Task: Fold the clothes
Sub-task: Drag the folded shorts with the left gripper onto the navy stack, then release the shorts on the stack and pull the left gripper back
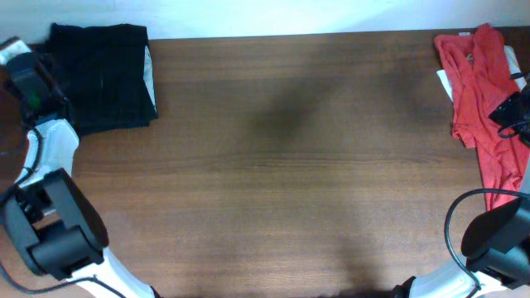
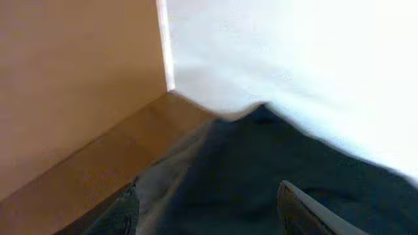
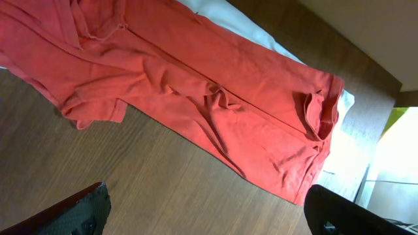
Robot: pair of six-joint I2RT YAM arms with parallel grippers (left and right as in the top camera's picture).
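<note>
Right gripper [image 3: 208,210] gapes over coral-red garment [image 3: 196,98]; overhead hides its jaws.

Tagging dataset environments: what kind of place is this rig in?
Likely a lab test bench, not a home: wood-grain table against a plain white backdrop, left arm and right arm at its near edge, black garment and coral-red garment staged at far corners.

A dark wood-grain bench [image 1: 290,165] fills most of the overhead view; a white strip [image 1: 248,16] runs along its top edge; a white sheet [image 1: 444,83] lies at the upper right; the left wrist view shows a tan panel [image 2: 78,78] at upper left, meeting a white wall [image 2: 294,52].
</note>
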